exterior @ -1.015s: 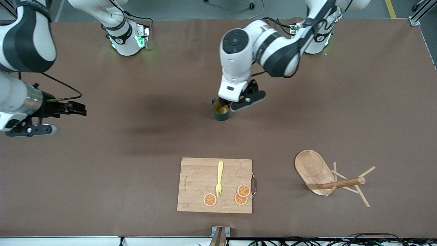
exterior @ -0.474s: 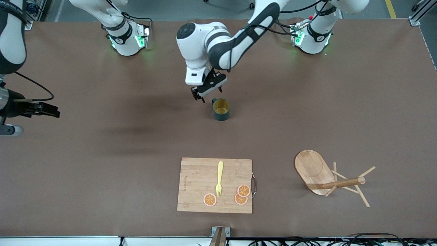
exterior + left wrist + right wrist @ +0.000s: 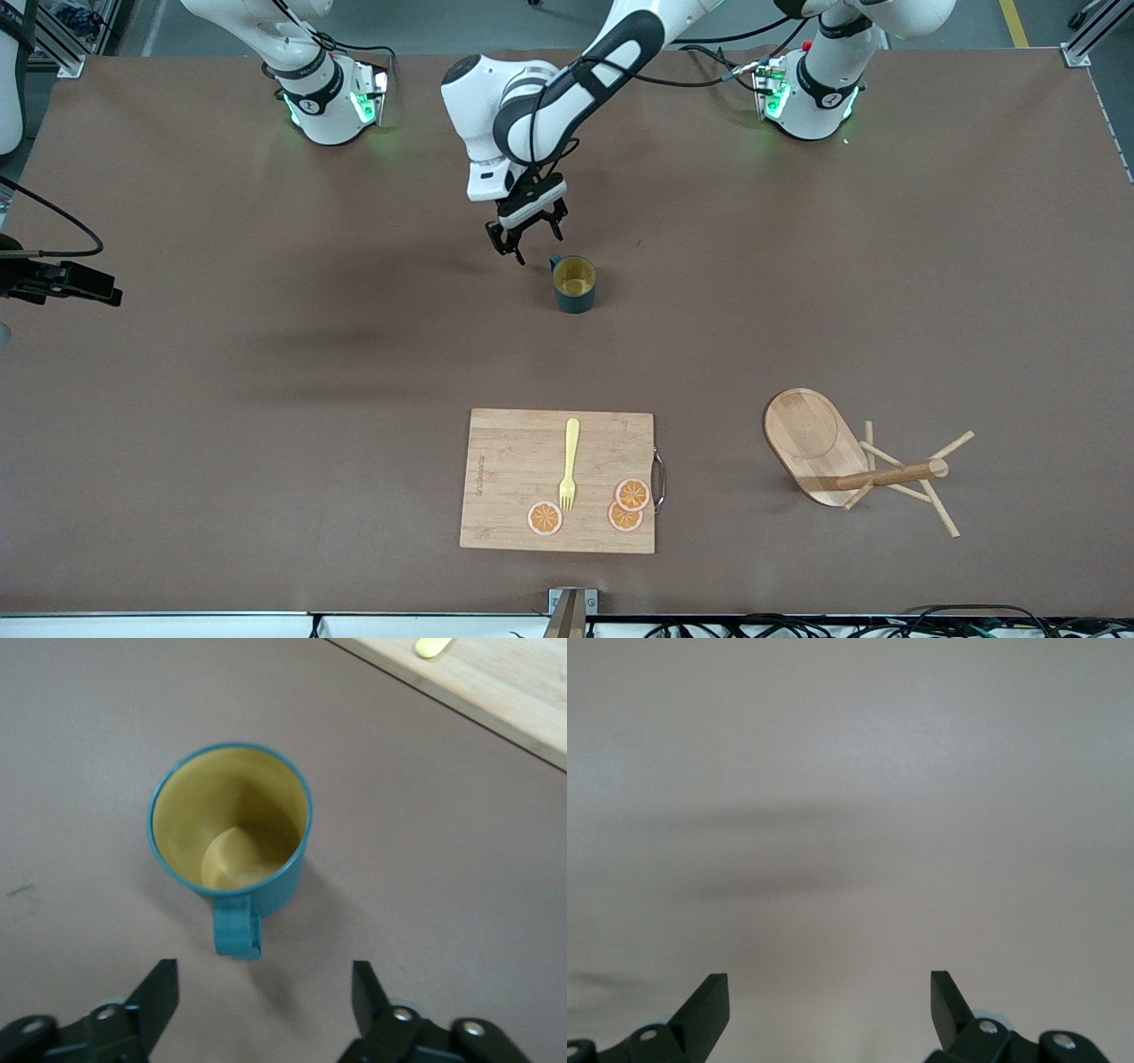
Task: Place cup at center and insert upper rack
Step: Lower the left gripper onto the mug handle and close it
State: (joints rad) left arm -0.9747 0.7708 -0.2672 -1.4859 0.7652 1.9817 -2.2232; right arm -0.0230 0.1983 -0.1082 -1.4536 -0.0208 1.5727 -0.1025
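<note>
Near the table's middle stood our upright dark teal mug (image 3: 574, 285), free; the left gripper (image 3: 526, 237) hung spread above bare table beside it, the right gripper (image 3: 829, 1005) waiting, likewise spread. We judged the mug light, rigid, best pinched across its rim.

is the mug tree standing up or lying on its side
Standing up. The upper rack has its oval base flat on the table and its pole rising upright, pegs splayed beside it.

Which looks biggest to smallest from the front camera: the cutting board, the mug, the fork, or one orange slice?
1. Cutting board
2. Fork, longer than the mug is wide, though thin
3. Mug
4. Orange slice, clearly smaller than the mug
</note>
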